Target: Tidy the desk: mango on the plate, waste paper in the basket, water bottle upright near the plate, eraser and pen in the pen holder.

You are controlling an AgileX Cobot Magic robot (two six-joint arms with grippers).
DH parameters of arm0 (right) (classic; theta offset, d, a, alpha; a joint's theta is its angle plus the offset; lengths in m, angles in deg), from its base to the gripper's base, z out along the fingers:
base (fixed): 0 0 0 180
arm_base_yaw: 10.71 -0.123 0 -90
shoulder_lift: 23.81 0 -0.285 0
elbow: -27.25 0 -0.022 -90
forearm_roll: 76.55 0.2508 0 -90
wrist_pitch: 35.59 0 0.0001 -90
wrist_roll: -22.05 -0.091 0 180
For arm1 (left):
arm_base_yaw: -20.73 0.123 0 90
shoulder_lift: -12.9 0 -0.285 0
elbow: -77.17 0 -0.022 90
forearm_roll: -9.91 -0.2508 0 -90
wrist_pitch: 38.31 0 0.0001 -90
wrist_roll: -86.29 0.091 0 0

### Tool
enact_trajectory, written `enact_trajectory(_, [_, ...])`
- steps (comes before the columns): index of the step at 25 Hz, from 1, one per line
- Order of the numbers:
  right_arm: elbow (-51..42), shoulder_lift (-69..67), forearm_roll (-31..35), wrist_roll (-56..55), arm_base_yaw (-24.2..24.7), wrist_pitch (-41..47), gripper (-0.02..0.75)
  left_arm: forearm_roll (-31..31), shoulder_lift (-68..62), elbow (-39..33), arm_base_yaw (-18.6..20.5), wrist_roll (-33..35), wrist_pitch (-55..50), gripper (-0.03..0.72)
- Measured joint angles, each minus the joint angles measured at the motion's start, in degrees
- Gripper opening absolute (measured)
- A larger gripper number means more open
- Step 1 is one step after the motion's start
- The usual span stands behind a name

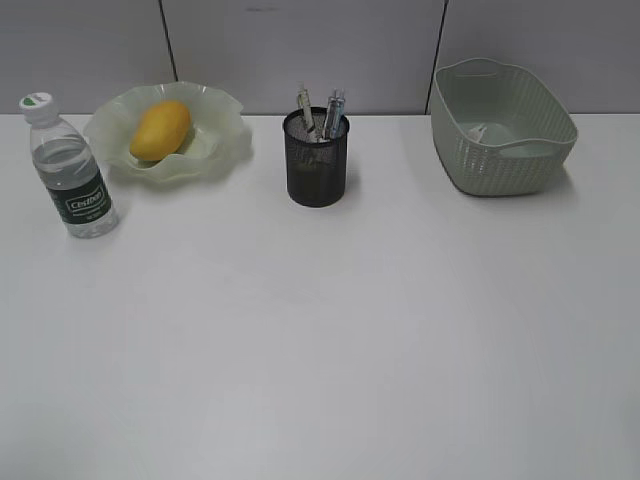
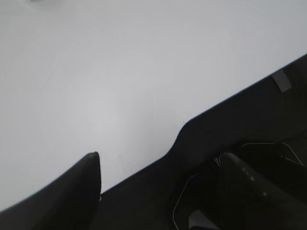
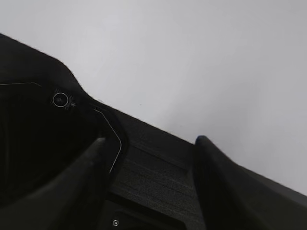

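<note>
In the exterior view the mango (image 1: pixel 160 129) lies on the wavy pale-green plate (image 1: pixel 222 148) at the back left. The water bottle (image 1: pixel 68 168) stands upright just left of the plate. The black mesh pen holder (image 1: pixel 316 160) holds pens (image 1: pixel 333 112); the eraser is not visible. The waste paper (image 1: pixel 479 132) lies inside the basket (image 1: pixel 505 160) at the back right. Neither arm shows in the exterior view. My left gripper (image 2: pixel 160 160) is open and empty over the desk's front edge. My right gripper (image 3: pixel 149 141) is open and empty over the black base.
The white desk (image 1: pixel 320 330) stretches wide in front of the objects. A grey panelled wall (image 1: pixel 300 50) stands behind the desk. Both wrist views show the desk's edge against the dark robot base (image 3: pixel 158 172).
</note>
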Motion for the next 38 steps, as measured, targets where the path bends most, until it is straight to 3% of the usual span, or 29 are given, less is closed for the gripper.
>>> enact_trajectory(6, [-0.71,2.09,0.85,1.26,0.0,-3.85,0.447,0.24,-0.23,-2.44,0.0,0.55,6.65,0.564])
enact_trajectory(31, [-2.48,2.66,4.15,4.18,0.0,-1.86,0.447,2.79,-0.72,-2.46,0.14,3.66,7.28,0.517])
enact_trajectory(38, [-2.48,7.2,5.23,4.22,0.14,-1.86,0.447,2.75,0.46,-2.46,6.33,3.7,7.32,0.501])
